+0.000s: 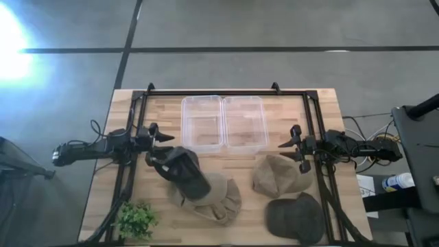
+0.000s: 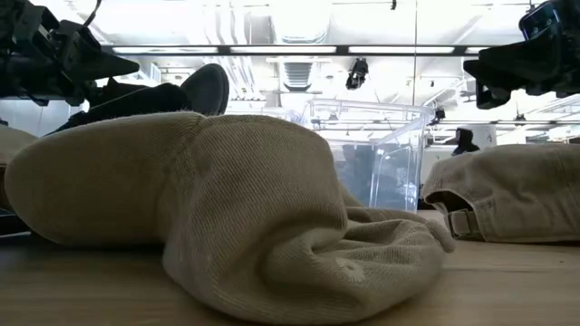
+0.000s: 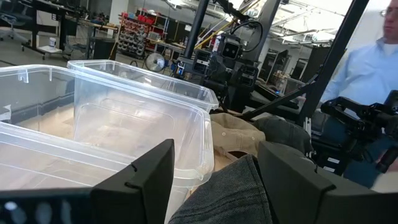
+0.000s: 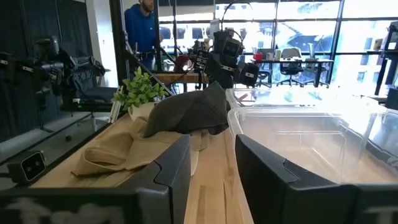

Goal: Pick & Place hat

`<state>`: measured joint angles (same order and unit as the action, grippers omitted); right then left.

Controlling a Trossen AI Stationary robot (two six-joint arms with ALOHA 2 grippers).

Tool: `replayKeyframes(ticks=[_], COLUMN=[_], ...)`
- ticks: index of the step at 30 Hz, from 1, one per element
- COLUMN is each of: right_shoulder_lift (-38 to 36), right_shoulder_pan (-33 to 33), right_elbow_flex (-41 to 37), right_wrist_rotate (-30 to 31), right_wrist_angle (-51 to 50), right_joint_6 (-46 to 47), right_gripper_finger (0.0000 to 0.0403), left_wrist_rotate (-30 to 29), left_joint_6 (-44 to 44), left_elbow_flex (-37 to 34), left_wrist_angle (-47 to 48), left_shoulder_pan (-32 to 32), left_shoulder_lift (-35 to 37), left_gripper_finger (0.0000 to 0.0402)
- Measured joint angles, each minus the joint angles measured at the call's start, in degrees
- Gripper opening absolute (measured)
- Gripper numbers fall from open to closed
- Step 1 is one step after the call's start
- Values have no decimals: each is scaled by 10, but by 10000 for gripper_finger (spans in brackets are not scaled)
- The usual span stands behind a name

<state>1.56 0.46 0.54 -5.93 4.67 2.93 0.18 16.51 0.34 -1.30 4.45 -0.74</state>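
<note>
A dark grey hat (image 1: 185,173) lies below my left gripper (image 1: 162,145) on the table's left half, and its brim (image 2: 213,87) sticks up in the low view. Below it a tan hat (image 1: 218,200) lies crumpled on the table. My left gripper (image 3: 214,152) is part open and holds nothing. My right gripper (image 1: 289,149) hovers open at the table's right side, near a second tan hat (image 1: 274,175). That gripper (image 4: 211,143) touches nothing. A dark olive hat (image 1: 295,218) lies at the near right. My left gripper has its two fingers apart, coming roughly level from the table's left. The hat (image 4: 186,111) lies below and beyond the fingers, over the tan hat (image 4: 118,155).
Two clear plastic bins (image 1: 202,123) (image 1: 245,123) stand side by side at the far middle of the table. A small green plant (image 1: 136,219) sits at the near left corner. A person in a blue shirt (image 3: 367,68) stands beyond the table.
</note>
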Motion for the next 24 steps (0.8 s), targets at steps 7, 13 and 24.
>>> replayKeyframes(ticks=[7, 13, 24], right_shoulder_lift=[0, 0, 0], right_shoulder_pan=[0, 0, 0], right_elbow_flex=[0, 0, 0], right_wrist_rotate=[0, 0, 0], right_wrist_angle=[0, 0, 0], right_joint_6=[0, 0, 0], right_gripper_finger=[127, 129, 121], left_wrist_rotate=[0, 0, 0], left_joint_6=[0, 0, 0], left_elbow_flex=[0, 0, 0], left_wrist_angle=[0, 0, 0], left_shoulder_pan=[0, 0, 0], left_shoulder_lift=[0, 0, 0], left_gripper_finger=[225, 225, 225])
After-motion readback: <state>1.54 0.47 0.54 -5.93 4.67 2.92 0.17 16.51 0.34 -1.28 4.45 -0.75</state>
